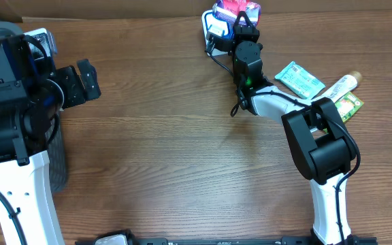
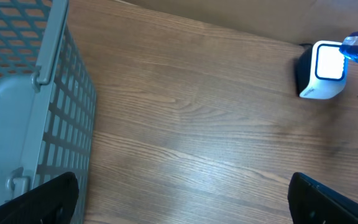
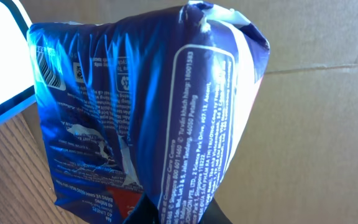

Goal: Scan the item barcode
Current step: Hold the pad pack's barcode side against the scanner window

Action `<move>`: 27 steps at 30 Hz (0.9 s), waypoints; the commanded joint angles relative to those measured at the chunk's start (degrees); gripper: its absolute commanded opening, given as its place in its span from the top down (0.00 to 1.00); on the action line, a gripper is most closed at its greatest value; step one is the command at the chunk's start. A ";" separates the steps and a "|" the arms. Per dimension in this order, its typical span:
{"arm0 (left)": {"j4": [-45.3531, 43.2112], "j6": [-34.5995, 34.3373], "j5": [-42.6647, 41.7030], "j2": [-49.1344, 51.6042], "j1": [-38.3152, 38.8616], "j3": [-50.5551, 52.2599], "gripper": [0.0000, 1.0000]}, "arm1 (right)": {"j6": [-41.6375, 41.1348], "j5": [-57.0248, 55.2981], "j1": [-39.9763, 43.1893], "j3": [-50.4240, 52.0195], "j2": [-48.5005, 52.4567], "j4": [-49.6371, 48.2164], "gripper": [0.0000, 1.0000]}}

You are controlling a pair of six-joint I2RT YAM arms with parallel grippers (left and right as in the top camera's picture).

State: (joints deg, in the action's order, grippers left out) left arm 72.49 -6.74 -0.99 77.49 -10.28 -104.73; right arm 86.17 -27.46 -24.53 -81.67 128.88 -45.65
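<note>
I'm at the scanning step itself. The right end effector (image 1: pixel 245 30) is pressed together on the bottom edge of the blue packet (image 3: pixel 148 112), pinching it so that it stands up in the air at the far edge of the counter (image 1: pixel 182 150), just beside the scanner (image 2: pixel 325 68). In the right wrist view the barcode (image 3: pixel 45 62) sits on the packet's upper left corner, next to the scanner's lit white face. From here I can't quite tell whether the code squarely faces that window or is angled past it; the film is crinkled and catches glare.

The left end effector (image 1: pixel 86 82) is spread wide and holds nothing. It hangs by the grey basket (image 2: pixel 42 93) on the left side, well apart from the scanner.

For the next move, I judge I need a small turn of the right wrist to bring the barcode corner flat to the lit face, and then a pause there for a read. The grip should stay firm, since the packet is soft and could sag or fold over the code.

A teal packet (image 1: pixel 299 79), a tube (image 1: pixel 342 85) and a green packet (image 1: pixel 349 105) lie on the right, presumably waiting their turn.
</note>
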 commanded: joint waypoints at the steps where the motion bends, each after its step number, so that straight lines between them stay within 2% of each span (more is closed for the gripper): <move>1: -0.07 -0.11 0.33 0.11 -0.20 -0.76 0.00 | -0.17 -1.14 -0.59 -1.60 -0.68 -0.79 0.96; 11: -0.07 -0.11 0.33 0.11 -0.20 -0.76 0.00 | -0.50 -3.67 -1.51 -1.60 -1.44 -1.03 0.96; 18: -0.07 -0.11 0.33 0.11 -0.20 -0.76 0.01 | -6.91 -8.44 -4.24 -1.60 -10.14 2.12 0.96; 21: -0.07 -0.11 0.33 0.11 -0.20 -0.76 0.00 | -13.27 -10.01 -5.18 -1.60 -16.46 12.17 0.96; 25: -0.07 -0.11 0.33 0.11 -0.20 -0.76 0.00 | -27.26 -7.52 -7.06 -1.60 -26.32 33.35 0.96; 27: -0.07 -0.11 0.33 0.11 -0.20 -0.76 0.00 | -36.79 -4.85 -7.76 -1.60 -31.10 41.99 0.96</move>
State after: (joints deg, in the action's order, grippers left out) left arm 72.51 -6.74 -0.99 77.49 -10.28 -104.73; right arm 65.41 -34.30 -31.40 -81.89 105.03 -7.51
